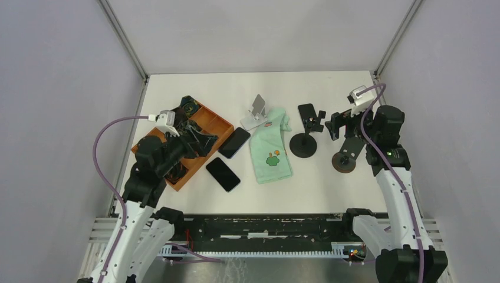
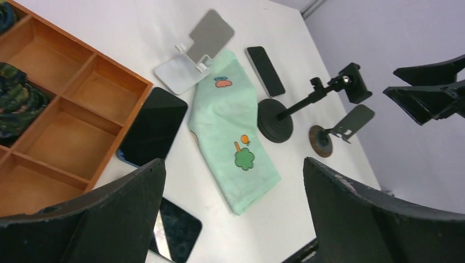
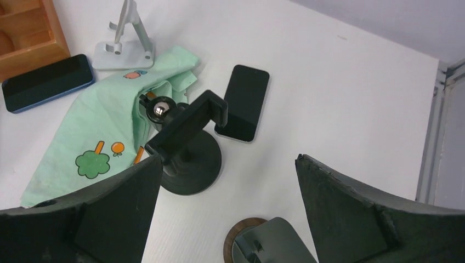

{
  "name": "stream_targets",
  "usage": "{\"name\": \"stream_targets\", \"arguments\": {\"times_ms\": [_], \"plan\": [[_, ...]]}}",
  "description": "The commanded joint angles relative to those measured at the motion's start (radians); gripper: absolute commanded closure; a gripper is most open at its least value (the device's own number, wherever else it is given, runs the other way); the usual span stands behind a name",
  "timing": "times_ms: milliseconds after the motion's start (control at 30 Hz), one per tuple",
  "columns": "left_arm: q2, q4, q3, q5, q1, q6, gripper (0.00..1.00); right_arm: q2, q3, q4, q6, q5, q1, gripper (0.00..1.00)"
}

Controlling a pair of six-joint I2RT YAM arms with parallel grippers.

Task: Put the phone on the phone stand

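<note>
Top external view: a glossy rectangular phone (image 1: 306, 112) lies flat just behind the round-based black phone stand (image 1: 304, 144), with bare white table (image 1: 330, 94) alongside. The left gripper (image 2: 233, 164) and right gripper (image 3: 227, 159) both gape empty.

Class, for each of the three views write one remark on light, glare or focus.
Top external: even, soft light, with only faint shadows by the clamp stand. Left wrist: the near phone shows a pale reflection, and the fingers are dark and soft-edged. Right wrist: the stand's metal ball carries a bright highlight.
</note>
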Motion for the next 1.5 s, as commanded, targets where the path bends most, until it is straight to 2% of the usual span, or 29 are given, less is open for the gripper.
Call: {"name": "stream_targets", "arguments": {"times_ms": [0, 133, 333, 467, 667, 767, 900, 1133, 1333, 1467], "plan": [[-0.027, 0.061, -0.020, 0.059, -0.016, -0.163, 0.00, 0.002, 0.089, -0.048, -0.003, 0.026, 0.022, 0.02], [-0.040, 0.074, -0.051, 0.067, -0.050, -0.234, 0.00, -0.008, 0.107, -0.101, -0.066, -0.086, 0.030, 0.02], [-0.018, 0.082, -0.096, -0.048, -0.223, -0.292, 0.00, -0.031, 0.048, -0.204, -0.263, -0.345, 0.034, 0.02], [0.064, 0.060, -0.077, -0.241, -0.419, -0.298, 0.00, -0.056, -0.023, -0.241, -0.377, -0.430, 0.034, 0.02], [0.285, -0.002, -0.012, -0.625, -0.743, -0.327, 0.00, -0.091, -0.182, -0.190, -0.407, -0.358, 0.035, 0.02], [0.423, -0.055, 0.030, -0.777, -0.848, -0.391, 0.00, -0.114, -0.260, -0.177, -0.476, -0.339, 0.036, 0.02], [0.585, -0.129, 0.058, -0.833, -0.866, -0.519, 0.00, -0.140, -0.355, -0.190, -0.598, -0.403, 0.037, 0.02], [0.766, -0.230, 0.069, -0.890, -0.866, -0.710, 0.00, -0.138, -0.380, -0.142, -0.593, -0.401, 0.037, 0.02], [0.795, -0.362, 0.092, -1.008, -0.864, -0.876, 0.00, -0.130, -0.390, -0.130, -0.604, -0.410, 0.037, 0.02], [0.780, -0.365, 0.063, -1.023, -0.813, -0.954, 0.02, -0.122, -0.393, -0.123, -0.607, -0.408, 0.037, 0.02]]}}
